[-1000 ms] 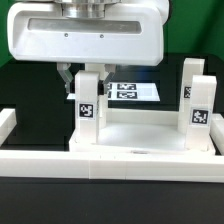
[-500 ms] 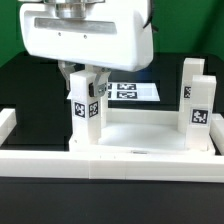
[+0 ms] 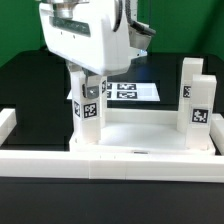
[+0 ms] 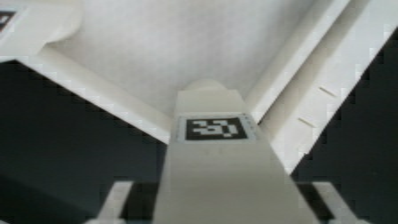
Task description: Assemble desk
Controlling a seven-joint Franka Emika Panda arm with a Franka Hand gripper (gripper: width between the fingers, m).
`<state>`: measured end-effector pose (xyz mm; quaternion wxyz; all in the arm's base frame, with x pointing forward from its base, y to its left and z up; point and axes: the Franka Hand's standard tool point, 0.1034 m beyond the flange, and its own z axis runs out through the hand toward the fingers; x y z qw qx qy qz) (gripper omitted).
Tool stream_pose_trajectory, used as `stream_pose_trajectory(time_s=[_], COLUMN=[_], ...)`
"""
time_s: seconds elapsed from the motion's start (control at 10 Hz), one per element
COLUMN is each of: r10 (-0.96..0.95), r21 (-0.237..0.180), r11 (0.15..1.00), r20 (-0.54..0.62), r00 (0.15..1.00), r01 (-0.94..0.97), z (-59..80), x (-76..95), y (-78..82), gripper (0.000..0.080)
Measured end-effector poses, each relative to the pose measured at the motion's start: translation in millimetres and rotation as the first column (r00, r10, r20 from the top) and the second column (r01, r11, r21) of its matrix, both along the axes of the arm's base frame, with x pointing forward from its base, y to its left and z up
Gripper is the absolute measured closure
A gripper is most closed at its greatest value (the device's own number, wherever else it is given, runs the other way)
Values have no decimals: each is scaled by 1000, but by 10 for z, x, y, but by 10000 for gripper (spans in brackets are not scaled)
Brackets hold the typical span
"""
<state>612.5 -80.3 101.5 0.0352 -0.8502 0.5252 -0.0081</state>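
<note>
Up close, a white robot arm reaches down from the top of the exterior view, its gripper point(image 3: 88, 84) closed around a short square white leg point(image 3: 89, 112) that stands upright at a corner of the desk top point(image 3: 150, 132). That top is a large white plastic tray with a raised rim, resting on a black table point(image 3: 30, 85). Two more upright white legs point(image 3: 199, 102) with black-and-white tags stand close together at the exterior view's right, well apart from the gripped leg, leaving the tray floor between them open. Behind the tray lies the marker board point(image 3: 135, 91), flat on the dark surface. A plain white rail point(image 3: 100, 160) runs along the front, touching the tray's rim. From the wrist view, the leg point(image 4: 221, 150) rises between the two fingers point(image 4: 118, 200), its smooth square face carrying a small black tag, with the tray's angled white rim point(image 4: 311, 95) just beside it and black table beyond.
</note>
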Motion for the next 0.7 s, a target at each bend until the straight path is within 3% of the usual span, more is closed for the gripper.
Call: stream_pose_trajectory(time_s=[0.1, 0.2, 0.3, 0.4, 0.5, 0.7], r10=[-17, 13, 13, 102, 207, 372], r21=[1, -1, -1, -16, -27, -39], r11=[1000, 1000, 1000, 995, 978, 928], r20=[-1, 0, 0, -1, -3, -4], r00=[1000, 1000, 1000, 995, 978, 928], r01=[17, -13, -13, -102, -207, -371], z=[-1, -1, -1, -1, -3, -15], x=[0, 0, 0, -3, -5, -10], y=[4, 3, 5, 0, 2, 0], gripper=[436, 436, 247, 247, 170, 153])
